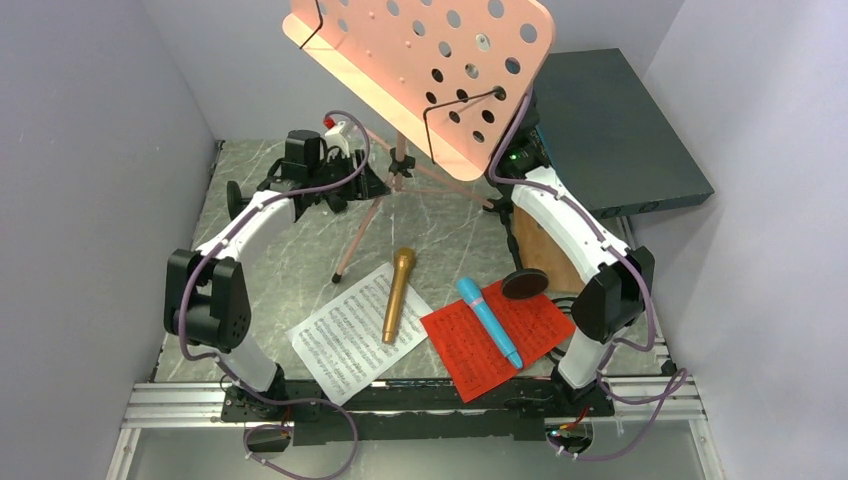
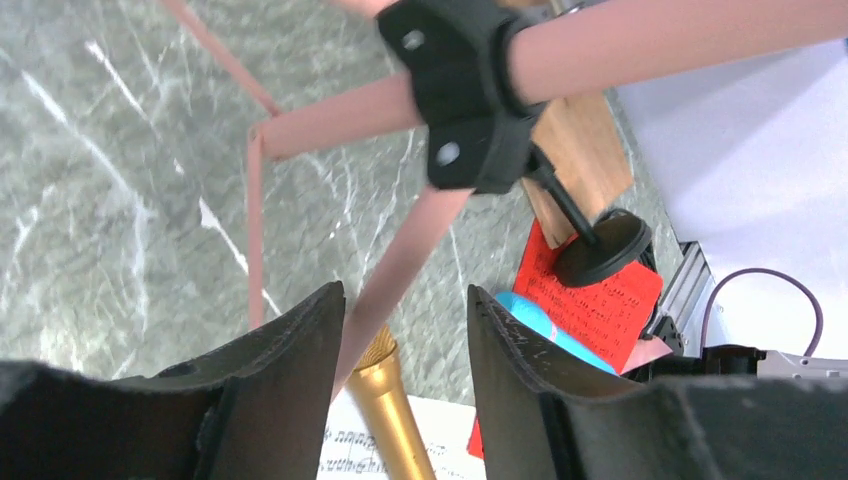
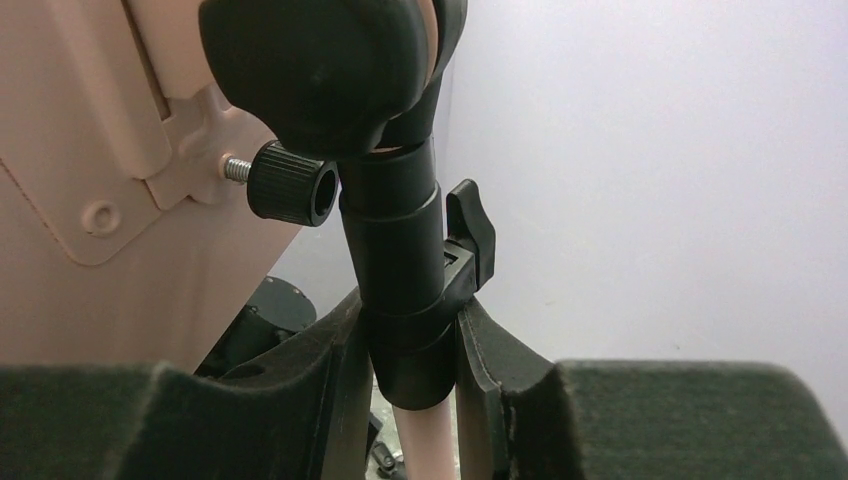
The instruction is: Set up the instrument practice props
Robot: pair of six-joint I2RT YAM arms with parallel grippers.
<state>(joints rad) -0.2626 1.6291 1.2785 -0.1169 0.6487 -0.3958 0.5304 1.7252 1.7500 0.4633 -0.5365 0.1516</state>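
Pink music desk (image 1: 420, 70) upright on its tripod, far centre. The right gripper (image 3: 410, 340) is clenched on the black collar (image 3: 400, 250); the left gripper (image 2: 405, 300) stands parted astride a tripod leg (image 2: 405, 265). Still flat near the front edge, left to right: white page (image 1: 335, 345), red page (image 1: 455, 345), with the gold microphone (image 1: 398, 295) and blue microphone (image 1: 490, 322) lying on them.

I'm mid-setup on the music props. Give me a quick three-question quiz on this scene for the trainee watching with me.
1. Fill in: the gold microphone lies on the ____ page.
2. True or false: the blue microphone lies on bare tabletop.
3. Pick one. The right gripper is shut on:
A. the gold microphone
B. the black collar on the pole of the pink music stand
C. the blue microphone

Key:
1. The white page.
2. False. It lies on the red page.
3. B.
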